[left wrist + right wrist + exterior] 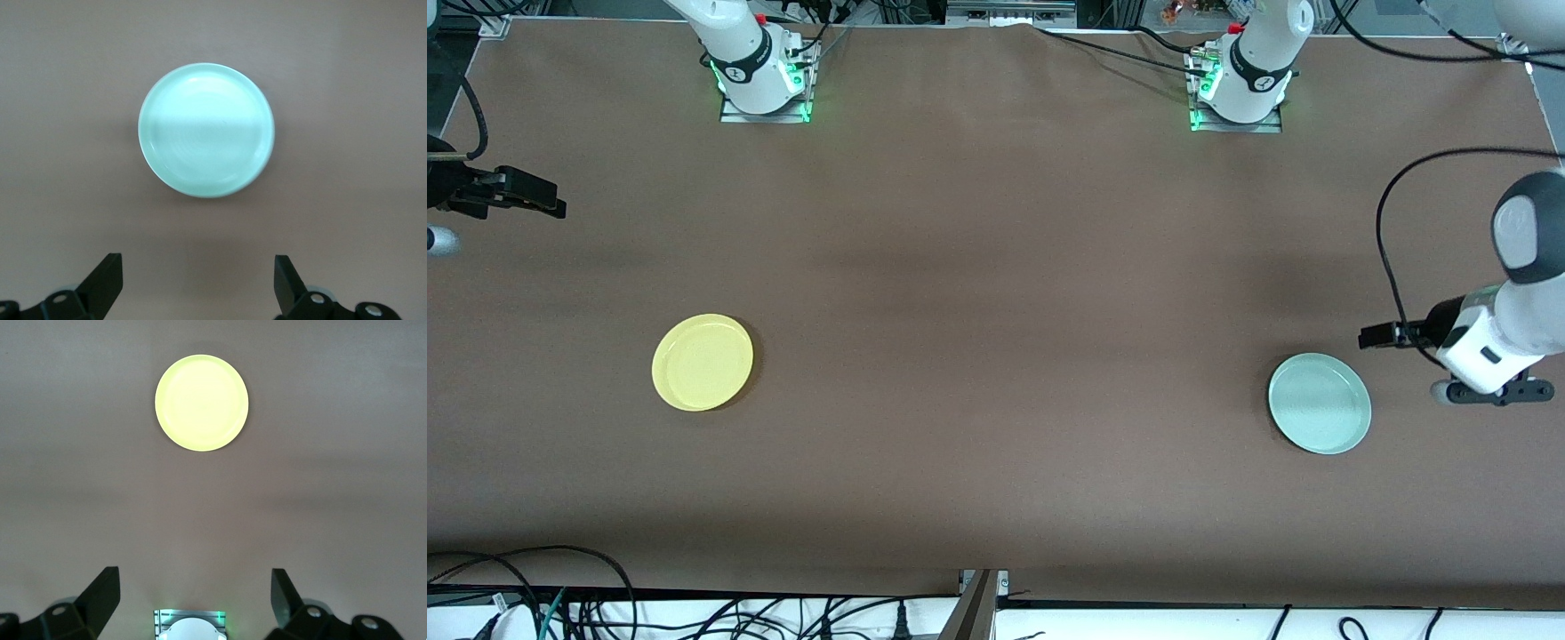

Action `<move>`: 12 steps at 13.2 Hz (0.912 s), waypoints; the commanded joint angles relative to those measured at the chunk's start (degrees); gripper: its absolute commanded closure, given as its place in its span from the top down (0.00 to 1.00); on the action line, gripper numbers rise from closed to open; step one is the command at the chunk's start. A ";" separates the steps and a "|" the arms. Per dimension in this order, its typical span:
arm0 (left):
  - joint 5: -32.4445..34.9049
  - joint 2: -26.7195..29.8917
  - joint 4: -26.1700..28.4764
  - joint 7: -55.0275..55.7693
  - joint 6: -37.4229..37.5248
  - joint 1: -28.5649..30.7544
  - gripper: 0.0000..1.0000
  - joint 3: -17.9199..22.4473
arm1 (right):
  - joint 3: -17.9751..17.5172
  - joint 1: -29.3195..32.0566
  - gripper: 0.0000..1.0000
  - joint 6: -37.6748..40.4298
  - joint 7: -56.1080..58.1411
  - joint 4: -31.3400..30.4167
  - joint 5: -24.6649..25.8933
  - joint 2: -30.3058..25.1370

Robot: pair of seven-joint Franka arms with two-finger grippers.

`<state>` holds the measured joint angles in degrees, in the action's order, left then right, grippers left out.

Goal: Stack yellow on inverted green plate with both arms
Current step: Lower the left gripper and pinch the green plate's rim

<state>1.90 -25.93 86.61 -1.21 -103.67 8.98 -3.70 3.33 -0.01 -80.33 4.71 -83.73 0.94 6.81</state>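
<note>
A round, shallow yellow plastic plate [703, 362] with a raised rim lies rim-up on the brown table [996, 293], in the lower left part of the front frame, toward the right arm's end of the table. A round, pale mint-green plate [1320, 403] of like shape rests in the lower right part of the same frame, toward the left arm's end, and sits slightly nearer the front camera than the yellow one. The two plates lie well apart, each alone on the cloth, with bare brown surface between them.

The left gripper [1371, 337], a small black two-finger tool on a white jointed arm, shows at the right edge of the front frame, up in the air over the table beside the green plate. In the left wrist view its fingers [103, 283] stand wide apart and hold nothing, with the green plate [206, 129] in the middle of the frame, its hollow side up.

The right gripper [543, 200], also black, shows at the upper left edge of the front frame, over the table's end. In the right wrist view its fingers [100, 597] are likewise spread and hold nothing, and the yellow plate [201, 403] sits in the upper middle of that frame. A robot base [190, 625] lit green shows at that frame's bottom centre.
</note>
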 commanded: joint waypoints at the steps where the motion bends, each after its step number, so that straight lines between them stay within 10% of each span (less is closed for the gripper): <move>1: 1.35 -3.33 -2.15 -1.17 -2.32 1.48 1.00 -0.26 | -0.35 0.37 1.00 0.00 0.22 0.14 0.12 0.13; 12: 3.01 -5.80 7.06 -2.66 -18.47 1.74 1.00 -0.26 | -0.43 0.10 1.00 -0.18 0.13 -0.03 -0.06 1.62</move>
<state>2.69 -32.59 90.12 -2.82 -118.21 10.57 -3.85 3.07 -0.16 -80.33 4.70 -83.74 0.87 8.39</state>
